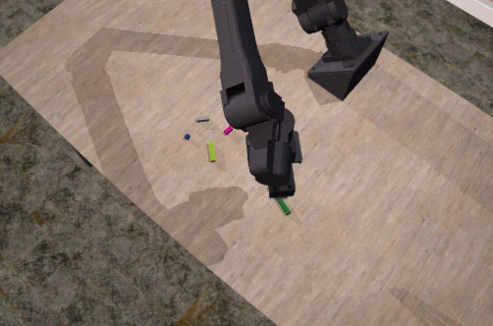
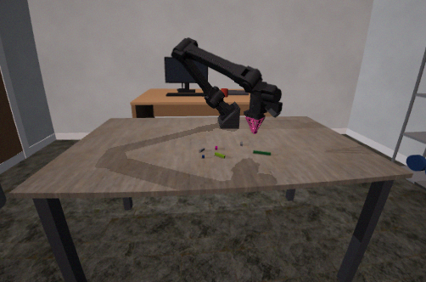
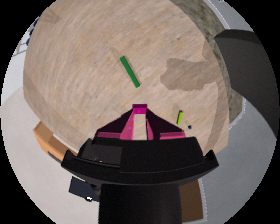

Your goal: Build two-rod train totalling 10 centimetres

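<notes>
Empty gripper, slim green rod [image 1: 283,206], woodgrain table [image 1: 393,167]

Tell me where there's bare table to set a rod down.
Bare wood spreads right of the green rod toward the table edge. Crowded: left of the pincer, holding nothing, where lime, magenta, grey and blue rods cluster.

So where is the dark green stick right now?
In the top view the green rod lies flat on the table, poking out just below the claw, to the right of the lime rod and apart from it.
</notes>
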Robot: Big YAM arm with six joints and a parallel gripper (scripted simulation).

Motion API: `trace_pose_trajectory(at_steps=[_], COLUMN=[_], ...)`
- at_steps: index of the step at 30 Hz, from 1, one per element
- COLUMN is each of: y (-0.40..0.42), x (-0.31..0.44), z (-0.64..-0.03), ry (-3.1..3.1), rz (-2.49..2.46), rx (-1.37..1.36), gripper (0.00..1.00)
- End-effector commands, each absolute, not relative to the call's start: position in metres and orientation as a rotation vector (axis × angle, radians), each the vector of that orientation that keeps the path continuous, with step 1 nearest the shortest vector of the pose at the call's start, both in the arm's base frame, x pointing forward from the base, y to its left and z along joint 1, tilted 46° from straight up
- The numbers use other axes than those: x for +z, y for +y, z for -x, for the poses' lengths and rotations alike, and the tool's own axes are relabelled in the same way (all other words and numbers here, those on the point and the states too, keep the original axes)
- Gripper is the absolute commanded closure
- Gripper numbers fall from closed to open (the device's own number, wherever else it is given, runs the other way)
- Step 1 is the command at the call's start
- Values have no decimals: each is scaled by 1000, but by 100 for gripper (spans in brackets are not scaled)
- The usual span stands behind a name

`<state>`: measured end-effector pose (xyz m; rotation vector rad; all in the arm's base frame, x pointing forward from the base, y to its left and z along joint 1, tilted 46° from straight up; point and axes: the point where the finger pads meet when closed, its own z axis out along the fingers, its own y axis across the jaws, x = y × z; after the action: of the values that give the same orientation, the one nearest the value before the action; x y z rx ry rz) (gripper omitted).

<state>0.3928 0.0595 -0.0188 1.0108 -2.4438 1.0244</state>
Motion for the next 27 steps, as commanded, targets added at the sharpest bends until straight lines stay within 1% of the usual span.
trace_pose_trajectory(at_steps=[1, 6, 7, 11, 12, 16, 19, 20, 23, 24, 27], y=[73, 59, 77, 80, 83, 68, 86, 89, 89, 92, 78], x=[-28, -28, -31, -34, -38, -38, -41, -44, -44, -47, -47], z=[-389, -392, -387, -385, -383, -386, -381, -378, -378, -376, -379], ry=[-2549, -2554, -2602, -2653, -2702, -2700, -2748, -2789, -2789, -2827, -2820], rz=[-880, -830, -789, -693, -593, -541, -490, -386, -386, -282, -232], rx=[1072, 1064, 1093, 1114, 1134, 1128, 1152, 1169, 1169, 1185, 1181], gripper=[85, 85, 85, 85, 85, 85, 85, 85, 85, 85, 85])
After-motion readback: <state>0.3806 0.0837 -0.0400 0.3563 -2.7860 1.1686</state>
